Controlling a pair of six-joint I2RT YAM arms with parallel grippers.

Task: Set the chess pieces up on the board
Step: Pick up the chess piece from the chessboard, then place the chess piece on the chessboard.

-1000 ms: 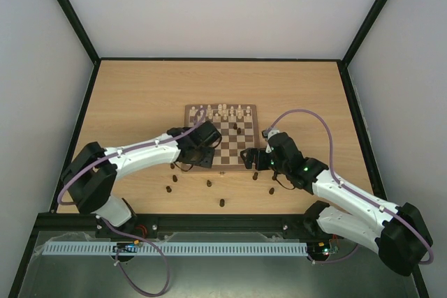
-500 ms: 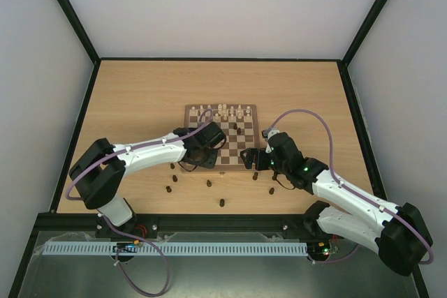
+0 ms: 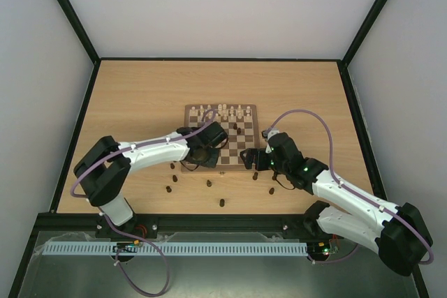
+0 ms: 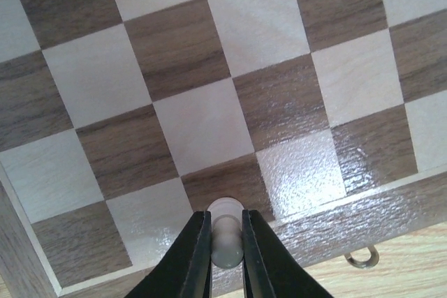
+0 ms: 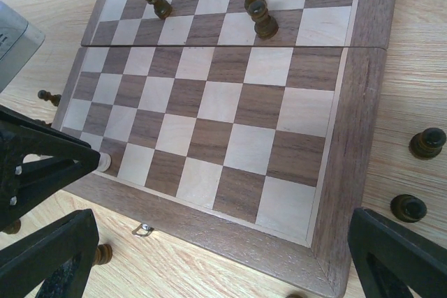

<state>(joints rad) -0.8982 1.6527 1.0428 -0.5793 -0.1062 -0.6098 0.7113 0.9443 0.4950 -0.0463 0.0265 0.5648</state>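
Chess piece (image 4: 226, 249), cream, clamped in left tool (image 4: 225, 218) at lower centre: carry upright to board (image 4: 335, 225) upper row; right tool (image 5: 223, 218) spread.

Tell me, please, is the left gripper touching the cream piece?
Touching. Left wrist view: the left gripper clamps the cream piece between both fingers.

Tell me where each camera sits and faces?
Top external: overhead from behind, looking down on the board; left arm and right arm show.
Left wrist: on the left arm, facing the board's near edge; left gripper pinches a cream piece.
Right wrist: on the right arm, looking across the board; open right gripper frames it.
Shared: both wrist views show that piece and the clasp.
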